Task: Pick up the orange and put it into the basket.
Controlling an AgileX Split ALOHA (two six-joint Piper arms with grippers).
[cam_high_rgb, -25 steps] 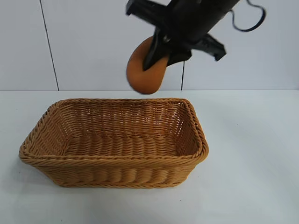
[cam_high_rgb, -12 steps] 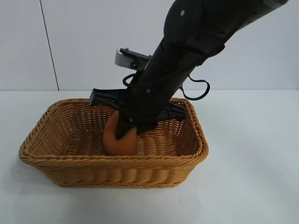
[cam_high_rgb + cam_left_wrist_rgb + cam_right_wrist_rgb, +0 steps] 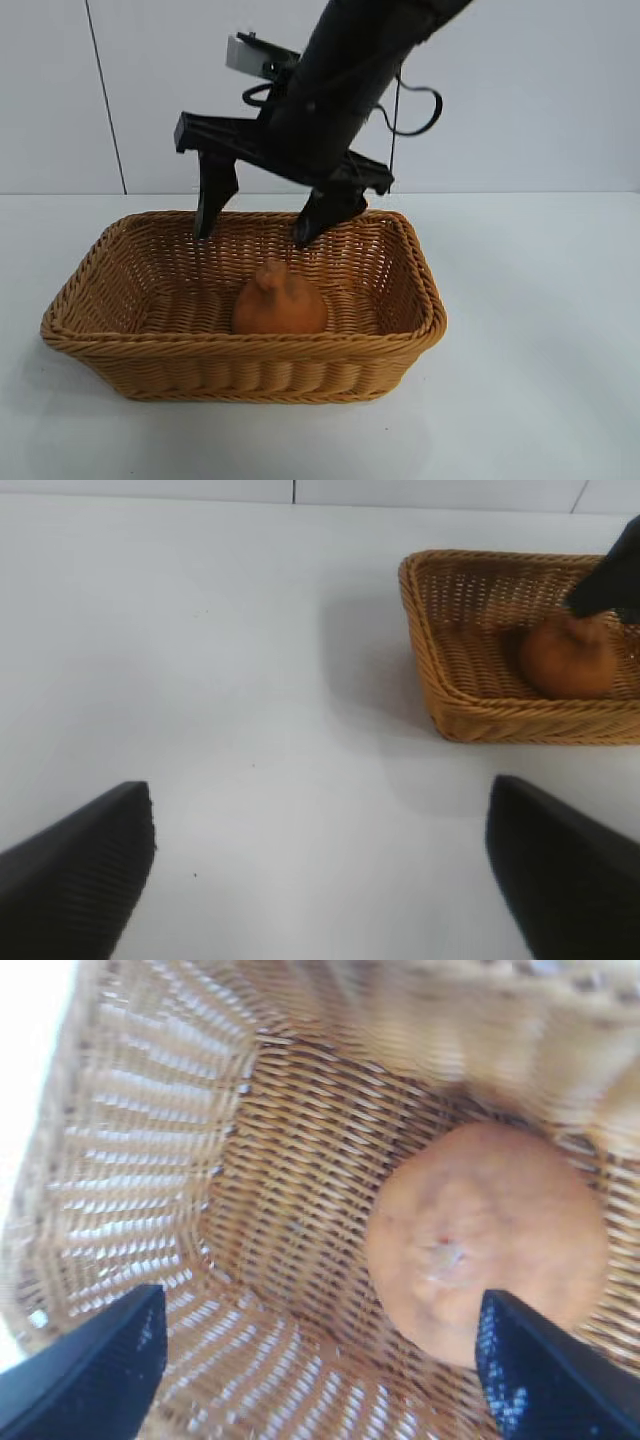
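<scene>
Since half a second ago the right pincer (image 3: 258, 226) has let go of the orange (image 3: 279, 299) and lifted clear of it; a second ago it carried the fruit high above the basket (image 3: 240, 352), and now the orange sits alone on the woven floor, knobby bump upward, toward the front wall and a little right of the middle; the pincer stands wide and empty above the basket's back rim, its two black fingers (image 3: 212, 195) pointing steeply down, one over the back-left part of the rim and the other near the middle of the back wall, both apart from the fruit; the right arm slants down from the upper right, a cable looping beside it; in the right wrist view the orange (image 3: 487, 1255) lies between and beyond the spread fingertips (image 3: 90, 1375), with bare weave open on one side of it; the basket's braided rim is unbroken all round, its sides sloping outward; the white desk (image 3: 540, 330) lies open to the right, left and front of the basket; the left pincer (image 3: 320, 875) sits well off from the basket (image 3: 440, 695), wide and holding nothing, over bare desk (image 3: 220, 680).
</scene>
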